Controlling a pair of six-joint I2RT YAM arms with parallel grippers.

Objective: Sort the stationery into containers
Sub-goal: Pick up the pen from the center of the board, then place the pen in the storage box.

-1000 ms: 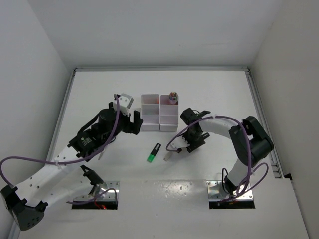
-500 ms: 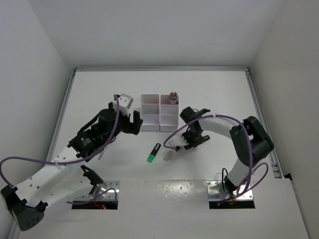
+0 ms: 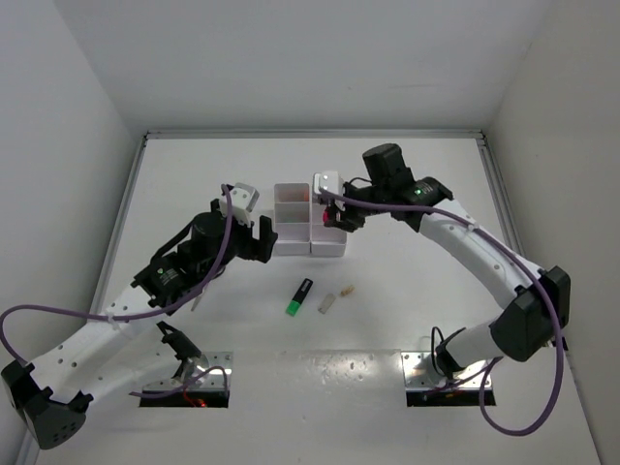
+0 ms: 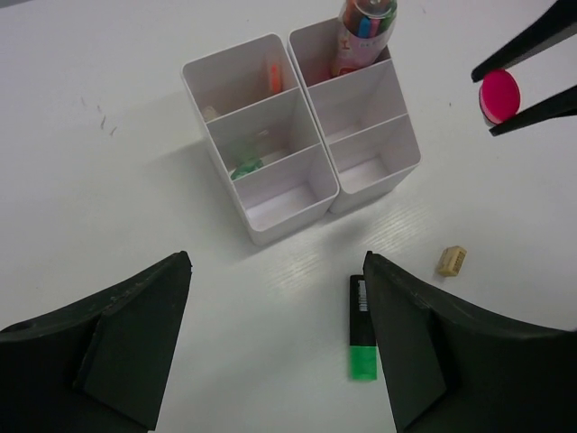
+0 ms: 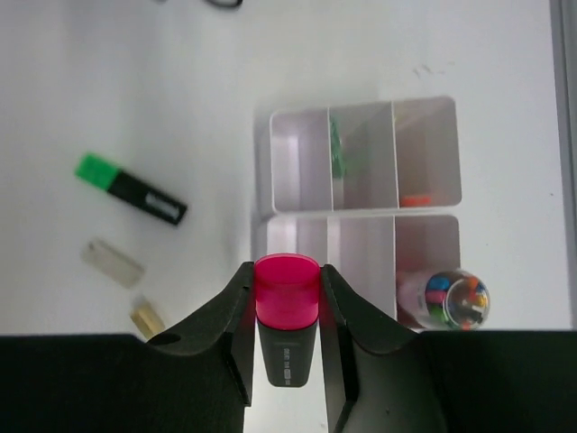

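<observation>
- Right wrist view: the right gripper (image 5: 287,271) is narrowed down onto the pink highlighter (image 5: 287,298), with one finger pressed to each side of it.
- The highlighter's long axis runs across the fingers. Its pink end is out by the fingertips and its black body leads away from the camera.
- Below it stands the white organiser (image 5: 393,153), and the pink end overlaps the end compartment of one three-cell row.
- At that row's other end stands a clear tube of coloured pens (image 5: 455,302). The other row holds a green item (image 5: 335,149) in one cell and an orange item (image 5: 415,200) in another.
- On the table beside the organiser lie the green highlighter (image 5: 131,188), a grey eraser (image 5: 113,262) and a beige eraser (image 5: 149,317).
- Left wrist view: the left gripper (image 4: 275,343) is spread wide and grips nothing. Its fingers (image 4: 135,343) hover on the near side of the organiser without touching it.
- The green highlighter lies flat between those fingers, with its black end toward the organiser and its green end toward the camera.
- At upper right, the pink end shows as a round disc between the right gripper's two black fingers.
- Top view: the right gripper hangs over the organiser's right-hand row, and the pink highlighter is mostly hidden.
- The left gripper sits just beside the organiser's left wall.
- The green highlighter lies on a diagonal, near the two erasers.
</observation>
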